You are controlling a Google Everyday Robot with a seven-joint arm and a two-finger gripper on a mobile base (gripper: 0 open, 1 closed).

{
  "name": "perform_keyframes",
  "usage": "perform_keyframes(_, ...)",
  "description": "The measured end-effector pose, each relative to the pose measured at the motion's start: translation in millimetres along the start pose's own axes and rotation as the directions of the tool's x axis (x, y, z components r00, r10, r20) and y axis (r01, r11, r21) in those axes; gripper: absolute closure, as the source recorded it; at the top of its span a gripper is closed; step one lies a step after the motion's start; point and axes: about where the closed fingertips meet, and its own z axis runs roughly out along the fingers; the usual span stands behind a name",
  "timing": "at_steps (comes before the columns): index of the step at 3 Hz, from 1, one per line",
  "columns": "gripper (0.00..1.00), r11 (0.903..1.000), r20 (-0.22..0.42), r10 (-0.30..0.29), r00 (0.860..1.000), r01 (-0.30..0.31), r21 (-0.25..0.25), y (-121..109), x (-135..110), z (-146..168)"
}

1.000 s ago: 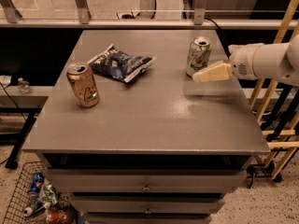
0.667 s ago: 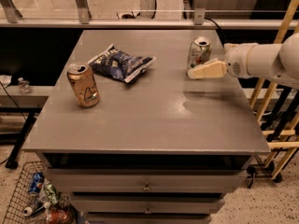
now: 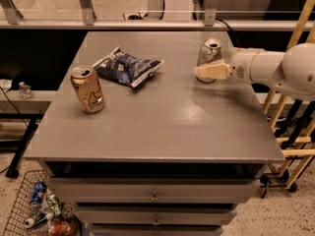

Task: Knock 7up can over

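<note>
The 7up can (image 3: pixel 209 54) stands upright near the far right of the grey table (image 3: pixel 162 117); it is white-silver with green markings and a silver top. My gripper (image 3: pixel 201 72) comes in from the right on a white arm. Its cream fingers (image 3: pixel 212 71) point left and lie across the front of the can's lower part, touching it or nearly so.
A tan-orange can with a heart outline (image 3: pixel 87 89) stands at the table's left. A dark blue snack bag (image 3: pixel 128 66) lies behind it toward the middle. A wire basket of cans (image 3: pixel 34 210) sits on the floor at lower left. Yellow rails (image 3: pixel 295 38) stand at the right.
My gripper has moved left and a little farther in, closing up on the 7up can. The can still stands upright in the same place.
</note>
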Motion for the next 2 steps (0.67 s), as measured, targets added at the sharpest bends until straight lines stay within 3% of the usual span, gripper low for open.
perform_keyframes(2,0.62,1.0,0.039,0.01,0.999,-0.01,0.001,-3.3,-2.9,10.5)
